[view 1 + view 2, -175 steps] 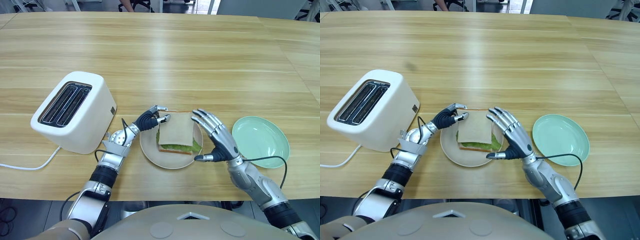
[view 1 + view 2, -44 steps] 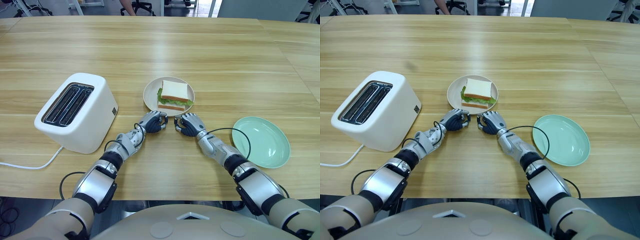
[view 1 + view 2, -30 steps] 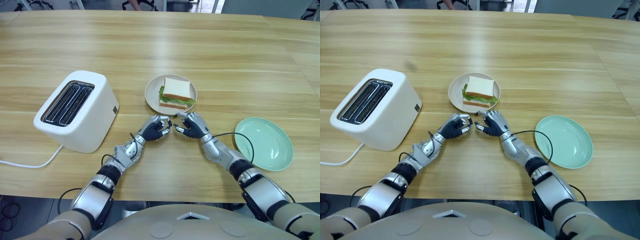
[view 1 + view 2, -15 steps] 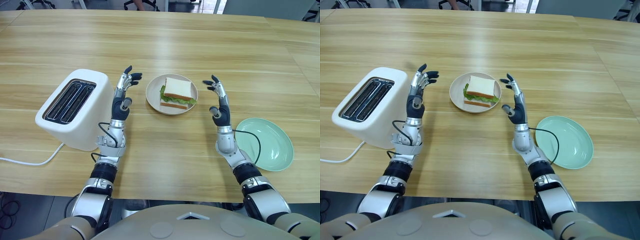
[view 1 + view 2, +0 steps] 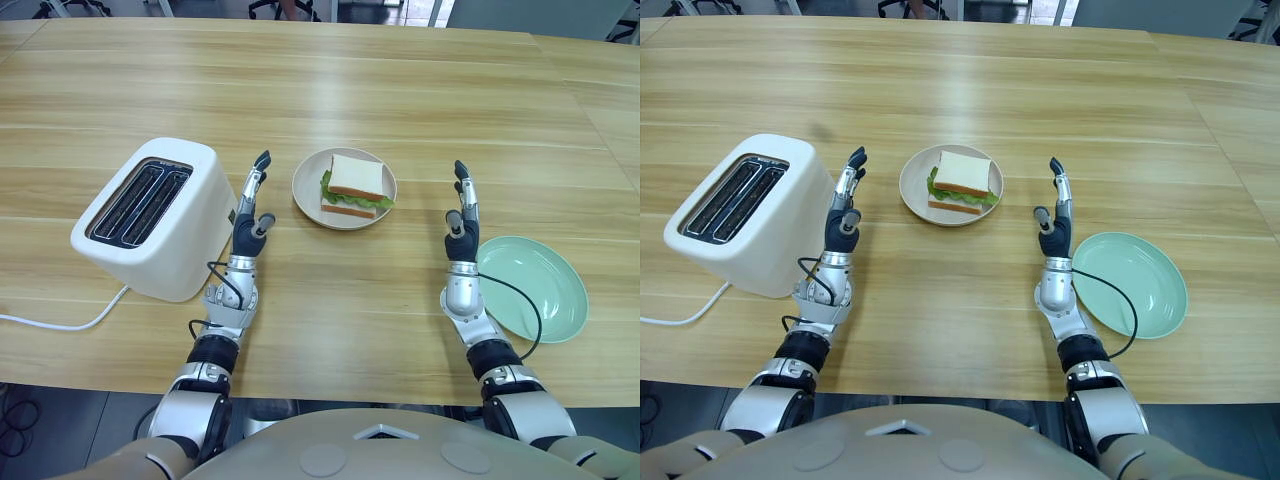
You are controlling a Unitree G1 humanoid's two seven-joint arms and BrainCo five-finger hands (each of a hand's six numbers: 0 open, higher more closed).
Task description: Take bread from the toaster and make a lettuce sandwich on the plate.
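A long wooden counter (image 5: 420, 90) with chair legs (image 5: 895, 8) past its far edge. The left hand (image 5: 250, 205) and right hand (image 5: 460, 212) stand open, empty, stretched straighter than before.

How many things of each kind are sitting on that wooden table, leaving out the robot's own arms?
Toasters: 1, the white boxy two-slot toaster
Plates: 2, the beige round plate and the pale green round plate
Sandwiches: 1, the white-bread lettuce sandwich lying on the beige plate
Total: 4
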